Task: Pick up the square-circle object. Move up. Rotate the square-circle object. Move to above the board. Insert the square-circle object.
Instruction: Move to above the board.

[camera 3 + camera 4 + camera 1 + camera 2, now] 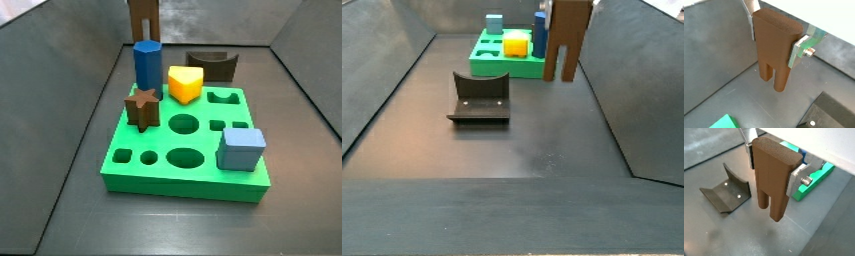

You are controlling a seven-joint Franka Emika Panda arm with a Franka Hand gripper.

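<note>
We are seeing the claw (769, 167) gripping the square-circle object (772, 178) near its rounded upper end, with the silver fingers (799, 178) pressing flat against its two opposite sides. In both wrist views the brown block is hanging upright, its lower end split into two prongs that are sitting clear above the dark floor (724, 60). In a side view the square-circle object (569, 38) is held up on the right, just beside the near right corner of the board (509, 62), with its prongs hanging well clear of the floor. The fixture (478, 98) is resting on the floor to the left, nearer the camera. On the board (187, 165) we are finding a blue pillar (146, 65), a yellow block (185, 84), a brown star block (142, 108), and a light-blue cube (241, 149).
</note>
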